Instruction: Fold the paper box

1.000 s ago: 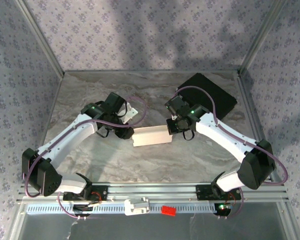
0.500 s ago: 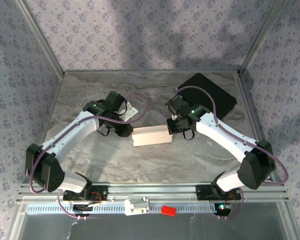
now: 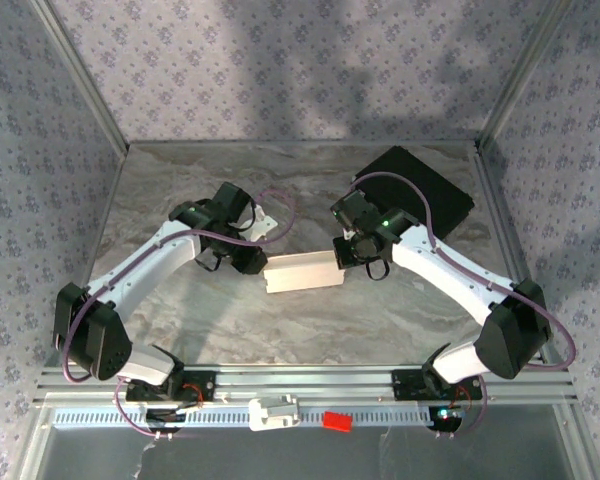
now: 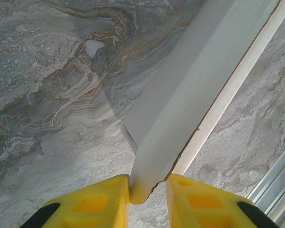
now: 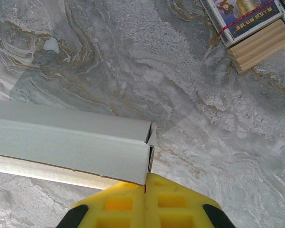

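One creased, smooth white paper box (image 3: 302,272)

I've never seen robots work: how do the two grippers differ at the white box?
The left gripper has its jaws apart; the right gripper has them pressed together. The left gripper is closing on the paper box's thick folded end; the right gripper pinches a thin edge. Both have yellow fingers.

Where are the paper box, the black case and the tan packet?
paper box (image 3: 302,271), top external view, middle of its top face
black case (image 3: 420,192), top external view, centre of its top
tan packet (image 5: 262,43), right wrist view, its tan side
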### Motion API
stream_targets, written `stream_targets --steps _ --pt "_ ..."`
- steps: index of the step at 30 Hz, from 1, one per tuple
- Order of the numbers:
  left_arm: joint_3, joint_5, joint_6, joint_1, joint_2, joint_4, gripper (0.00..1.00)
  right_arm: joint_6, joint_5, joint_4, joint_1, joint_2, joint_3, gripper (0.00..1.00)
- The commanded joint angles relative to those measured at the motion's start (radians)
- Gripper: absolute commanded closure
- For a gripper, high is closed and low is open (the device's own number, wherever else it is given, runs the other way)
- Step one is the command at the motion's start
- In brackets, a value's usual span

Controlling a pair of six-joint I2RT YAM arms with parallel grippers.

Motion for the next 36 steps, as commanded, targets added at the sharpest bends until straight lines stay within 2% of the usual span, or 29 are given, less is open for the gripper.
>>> stream_targets --steps 1,5,9,17,24,36 --pt "0.028 -0.002 0.02 0.003 -0.017 -0.01 0.74 -0.006 -0.004 -0.033 -0.002 0.014 0.016 1.0" --pt "0.03 -0.016 0.021 0.001 -0.024 -0.012 0.78 -0.008 -0.007 -0.033 -0.003 0.015 0.016 1.0" --pt "0.025 -0.03 0.023 -0.004 -0.04 -0.006 0.71 -0.004 -0.006 -0.033 -0.003 0.014 0.016 1.0" --pt "0.018 -0.033 0.023 -0.004 -0.052 -0.003 0.73 -0.005 -0.008 -0.032 -0.003 0.014 0.014 1.0" --pt "0.015 -0.013 0.016 -0.008 -0.038 -0.002 0.83 -0.005 -0.007 -0.033 -0.001 0.015 0.019 1.0" --pt "0.022 -0.043 0.005 -0.035 -0.025 0.006 0.83 -0.004 -0.006 -0.033 0.001 0.014 0.02 1.0"
